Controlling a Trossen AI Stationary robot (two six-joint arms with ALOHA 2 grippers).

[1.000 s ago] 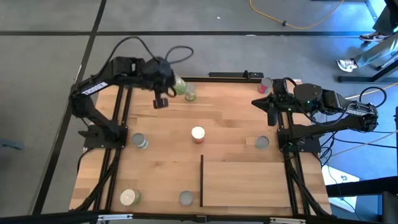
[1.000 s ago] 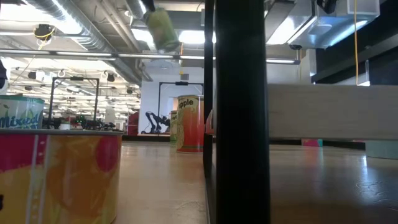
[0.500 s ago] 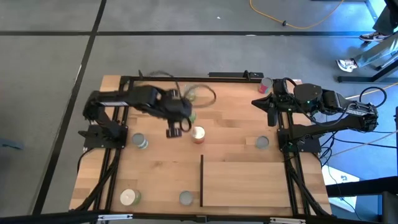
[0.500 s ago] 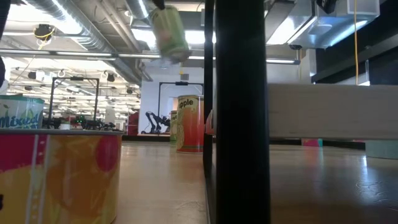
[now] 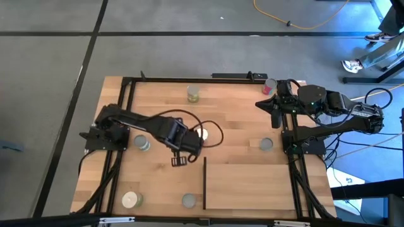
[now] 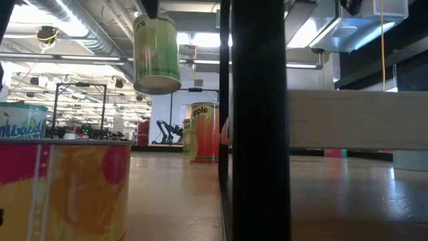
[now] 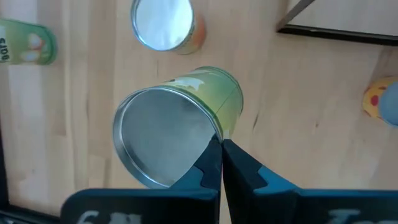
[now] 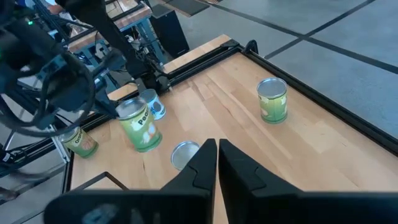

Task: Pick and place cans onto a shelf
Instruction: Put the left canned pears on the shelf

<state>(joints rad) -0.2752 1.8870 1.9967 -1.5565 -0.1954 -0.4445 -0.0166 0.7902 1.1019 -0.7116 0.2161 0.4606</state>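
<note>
1. I have swung the left gripper point(image 5: 178, 161) from the table's far edge to mid-table, clamped on a green-sided, silver-topped can point(image 6: 156, 55) held aloft.
2. The light-wood rectangular shelf point(image 5: 265, 183) lies just right; placing comes next.
3. The right gripper point(image 5: 262, 104) waits far right, pinched shut, holding nothing.

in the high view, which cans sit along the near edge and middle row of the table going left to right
cream-topped can → grey-topped can by the left arm's base → grey-topped can beside the shelf's black strip → grey-topped can near the right arm
</note>
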